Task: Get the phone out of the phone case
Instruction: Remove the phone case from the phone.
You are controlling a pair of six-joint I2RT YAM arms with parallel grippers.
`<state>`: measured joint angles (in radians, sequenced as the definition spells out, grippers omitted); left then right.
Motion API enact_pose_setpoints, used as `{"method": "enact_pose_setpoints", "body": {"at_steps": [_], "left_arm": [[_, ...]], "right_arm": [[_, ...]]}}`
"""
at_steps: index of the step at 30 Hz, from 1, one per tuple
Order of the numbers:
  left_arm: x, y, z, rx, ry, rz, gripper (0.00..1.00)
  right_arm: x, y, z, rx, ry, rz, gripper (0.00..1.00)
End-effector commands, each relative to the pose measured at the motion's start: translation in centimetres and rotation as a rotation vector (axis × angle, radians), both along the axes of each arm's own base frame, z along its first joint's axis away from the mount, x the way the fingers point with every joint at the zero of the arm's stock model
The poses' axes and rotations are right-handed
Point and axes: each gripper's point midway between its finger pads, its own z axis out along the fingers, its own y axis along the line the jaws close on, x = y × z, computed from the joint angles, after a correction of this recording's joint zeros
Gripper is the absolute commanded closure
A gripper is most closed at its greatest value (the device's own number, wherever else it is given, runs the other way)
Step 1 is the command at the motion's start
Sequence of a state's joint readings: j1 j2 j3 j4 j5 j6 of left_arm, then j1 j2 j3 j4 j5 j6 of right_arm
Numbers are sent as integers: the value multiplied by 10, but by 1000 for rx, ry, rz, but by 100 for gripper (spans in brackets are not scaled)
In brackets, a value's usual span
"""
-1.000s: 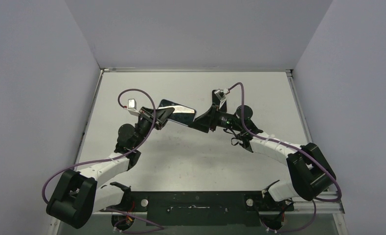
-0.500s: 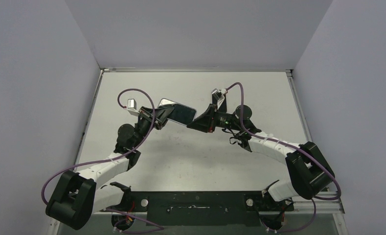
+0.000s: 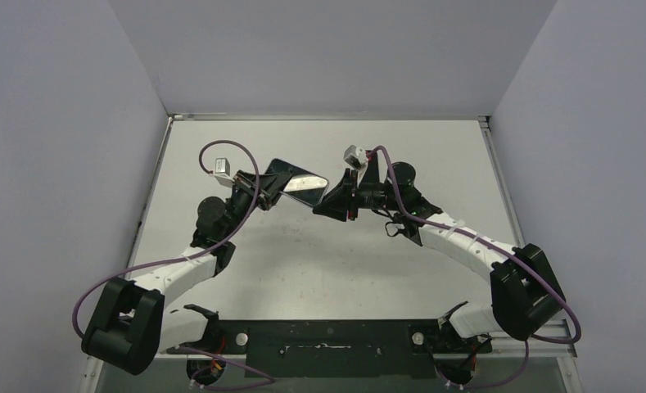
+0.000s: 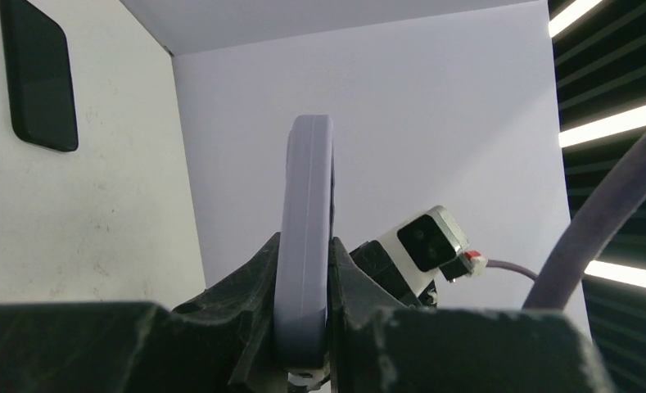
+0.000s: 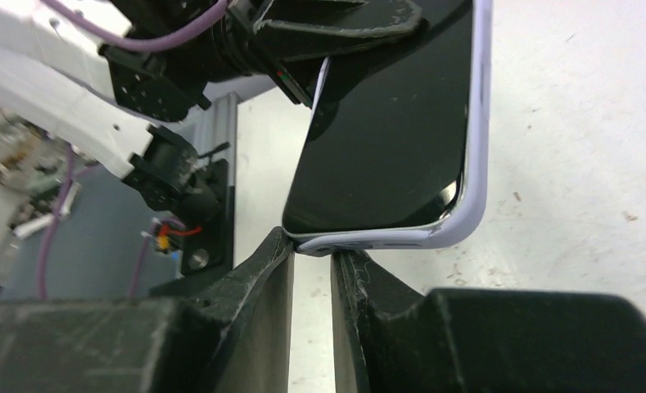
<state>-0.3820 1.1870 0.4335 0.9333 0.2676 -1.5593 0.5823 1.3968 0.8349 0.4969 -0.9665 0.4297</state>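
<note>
At the near edge of the worktop (image 3: 319, 270) both bases are sitting, w/ the left arm (image 3: 180, 270) and right arm (image 3: 467, 246) reaching in toward the middle, their tips facing each other above the surface.

The left end effector (image 4: 304, 246) is pinching one end of the phone case (image 5: 476, 123), w/ a finger pressing on each face of the lavender rim. The right end effector (image 5: 311, 246) is clamping the opposite end at a corner. Its fingers are nearly together, w/ the case's lip caught between the tips.

The phone (image 5: 385, 139) is still sitting inside the case. It is hanging in the air between the two end effectors, clear of the worktop, w/ the dark glossy screen facing up. Beyond it, the left wrist view is catching the right arm's wrist cam (image 4: 427, 237).

Vs 1 sec ago:
- The cased phone is sitting a little farther from the bases.
- The left arm is stretching out more.
- The right wrist has rolled, so its cam is now lying left of the purple cable and closer to the phone.
- The left grip is holding as before, and the right one has closed on the case.
</note>
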Motion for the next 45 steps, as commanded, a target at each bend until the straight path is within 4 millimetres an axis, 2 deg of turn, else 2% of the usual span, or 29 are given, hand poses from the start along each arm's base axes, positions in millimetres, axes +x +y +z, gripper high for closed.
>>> {"method": "enact_pose_setpoints", "body": {"at_steps": [1,7,11,13,15,18,24,30,40,43,45], "left_arm": [[-34,-32,36,-42,-81,-250,100],[-42,-37,37,-10,-134,-312,100],[-34,-25,31,75,-176,-307,100],[-31,-15,28,126,-208,-305,100],[-27,-6,25,188,-248,-308,100],[-27,-4,23,316,-338,-350,100],[-37,-11,23,549,-558,-497,100],[-56,-19,23,568,-659,-651,100],[-69,-29,30,556,-723,-728,100],[-70,-30,30,550,-720,-742,100],[-73,-31,30,544,-721,-754,100]], "right_arm": [[17,12,15,-35,-412,-9,100],[29,11,2,-95,-475,-29,100],[27,-1,-1,-115,-450,-33,98],[21,-9,-5,-131,-431,-33,92],[13,-18,-12,-164,-396,-23,81],[-1,-28,-16,-192,-365,4,66],[-20,-28,-5,-146,-340,57,53],[-32,-18,-1,-124,-317,176,44],[-45,3,-11,-146,-323,318,44],[-47,7,-13,-141,-323,347,48],[-48,9,-15,-141,-329,362,55]]}}
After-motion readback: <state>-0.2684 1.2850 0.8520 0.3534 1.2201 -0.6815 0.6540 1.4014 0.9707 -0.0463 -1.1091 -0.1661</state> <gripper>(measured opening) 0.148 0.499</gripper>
